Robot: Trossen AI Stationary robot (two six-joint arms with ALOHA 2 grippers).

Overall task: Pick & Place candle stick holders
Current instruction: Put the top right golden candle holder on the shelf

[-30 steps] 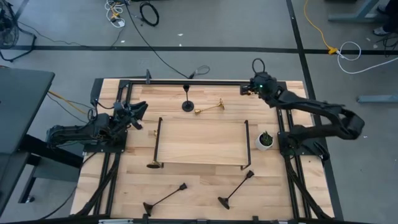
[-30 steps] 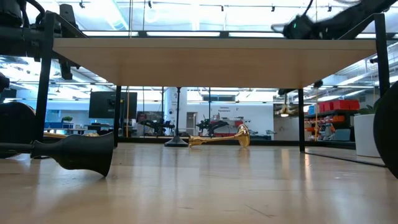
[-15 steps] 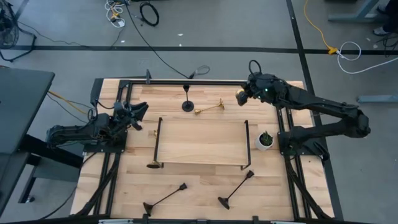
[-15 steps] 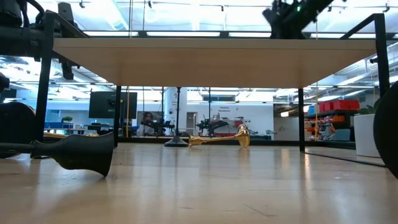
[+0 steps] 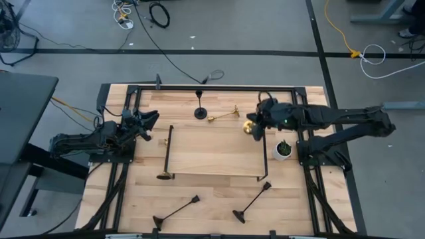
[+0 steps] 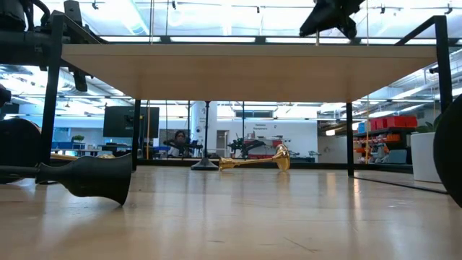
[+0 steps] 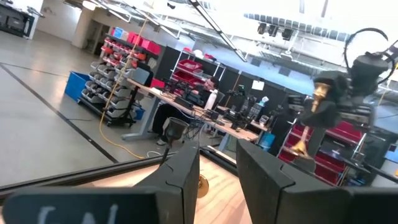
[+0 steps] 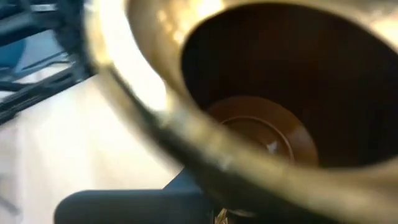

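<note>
My right gripper is shut on a gold candlestick above the right end of the raised wooden board. It also shows in the left wrist view and at the top of the low view. My left gripper is open and empty at the table's left side. A black candlestick stands on its base at the far side, and a gold one lies on its side next to it. Two black ones lie near the front edge. Another black one lies at the board's left handle. My right gripper holds the gold candlestick by its thin stem, high up toward the smaller end. It is lifted clear of the board and hangs roughly upright, a little tilted, with its flared end lowest. In the right wrist view the hollow gold end hides the fingers' contact.
A small white pot with a green plant stands right of the board, close under my right arm. The board has thin black bar handles at both ends. A small gold piece lies by the left handle. Black frame rails run along the table's edges.
My right gripper has moved from the table's far right corner toward the near edge and a little left, turning as it went. It has carried the gold candlestick to above the board's right end.
</note>
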